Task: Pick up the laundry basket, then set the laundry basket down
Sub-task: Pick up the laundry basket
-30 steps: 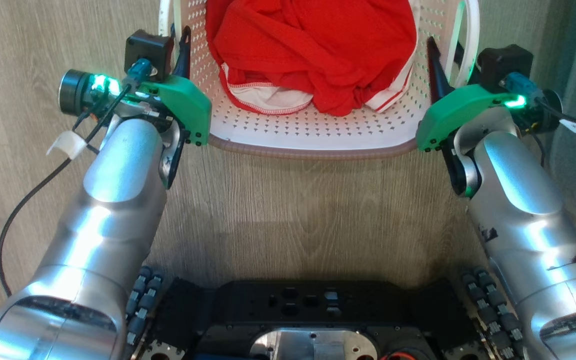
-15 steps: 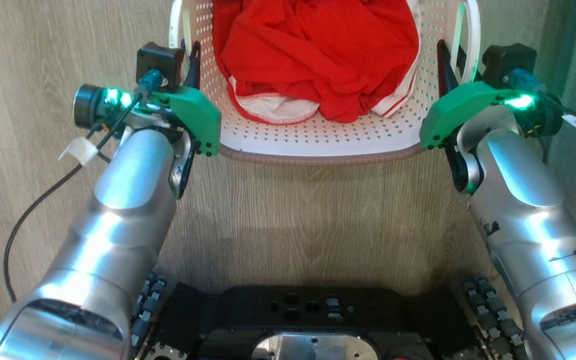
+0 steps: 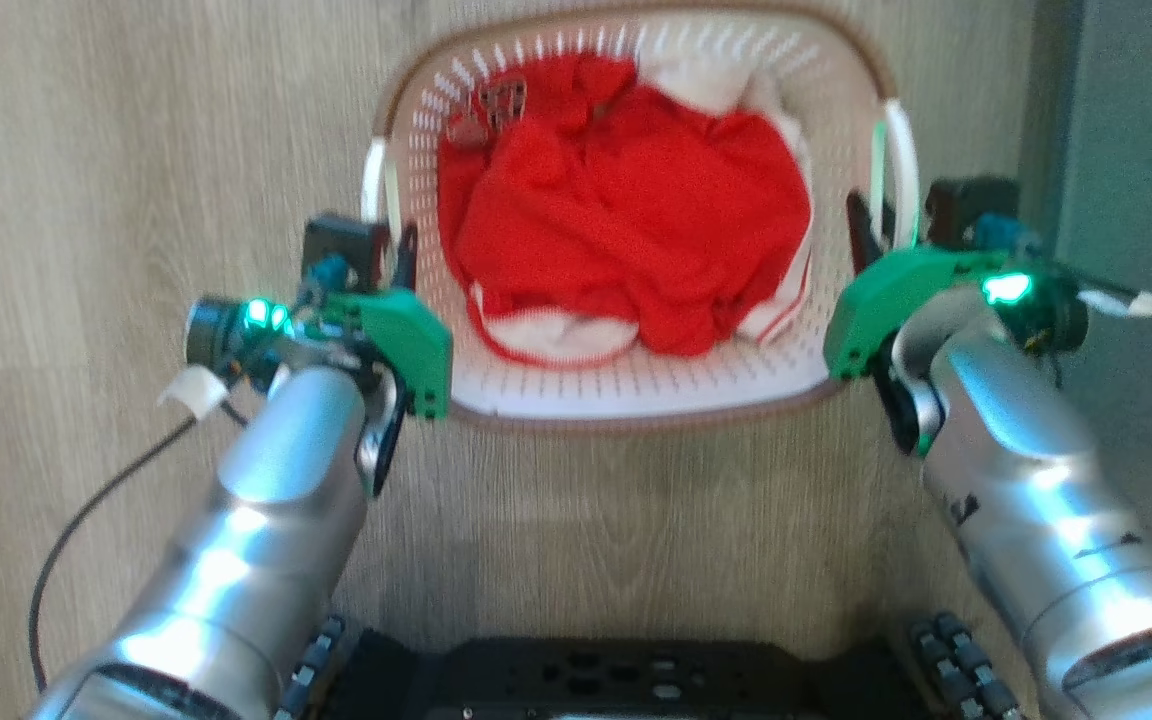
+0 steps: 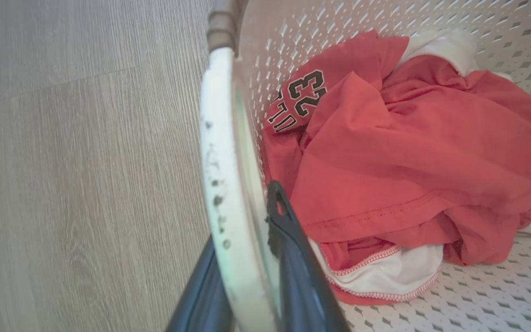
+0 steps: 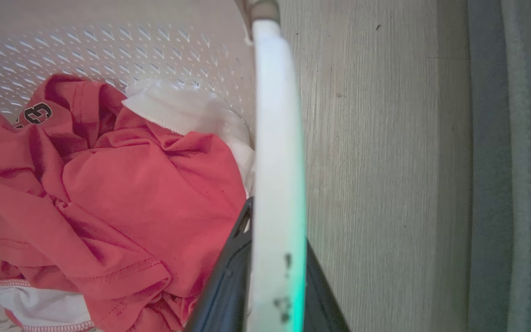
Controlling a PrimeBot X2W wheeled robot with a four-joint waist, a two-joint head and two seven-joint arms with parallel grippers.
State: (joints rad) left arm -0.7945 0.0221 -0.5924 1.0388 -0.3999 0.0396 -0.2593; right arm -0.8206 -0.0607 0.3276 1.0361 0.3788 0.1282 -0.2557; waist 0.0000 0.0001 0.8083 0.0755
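The laundry basket (image 3: 636, 418) is cream-white and perforated, with a brown rim and red and white clothes (image 3: 626, 240) inside, and it lies between my two arms. My left gripper (image 3: 391, 240) is shut on its left white handle (image 3: 376, 190). In the left wrist view the handle (image 4: 217, 138) runs between the two dark fingers of the left gripper (image 4: 242, 221). My right gripper (image 3: 886, 225) is shut on the right handle (image 3: 901, 170). In the right wrist view that handle (image 5: 277, 115) is likewise clamped in the right gripper (image 5: 277, 230), one finger inside the basket and one outside.
Pale wood floor (image 3: 136, 150) surrounds the basket. A grey-green surface (image 3: 1136, 150) runs along the right side, close to my right arm. My dark wheeled base (image 3: 616, 680) sits at the bottom, and a black cable (image 3: 86, 520) hangs off my left forearm.
The whole head picture has shifted, so the camera has moved; the basket now shows whole and smaller. Both grippers stay at the handles, and the basket stays between them.
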